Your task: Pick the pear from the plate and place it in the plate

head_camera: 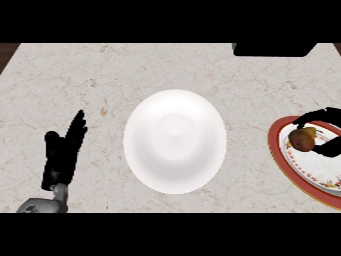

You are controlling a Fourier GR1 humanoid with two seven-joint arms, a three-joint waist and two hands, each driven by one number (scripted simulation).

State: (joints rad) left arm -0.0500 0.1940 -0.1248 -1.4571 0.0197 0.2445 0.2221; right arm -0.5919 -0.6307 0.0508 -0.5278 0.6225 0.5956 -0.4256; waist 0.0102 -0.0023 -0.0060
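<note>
A brown-orange pear [303, 138] sits over the red-rimmed patterned plate [306, 177] at the right edge of the counter. My right hand [335, 131] reaches in from the right, with fingers and thumb curled round the pear. A plain white plate [174, 141] lies in the middle of the counter with nothing on it. My left hand [64, 152] rests open at the lower left, fingers straight and pointing up, well away from both plates.
The marble counter [92, 75] stretches across the view, with dark wood past its left and right far corners. A black object [272, 49] sits at the far right edge.
</note>
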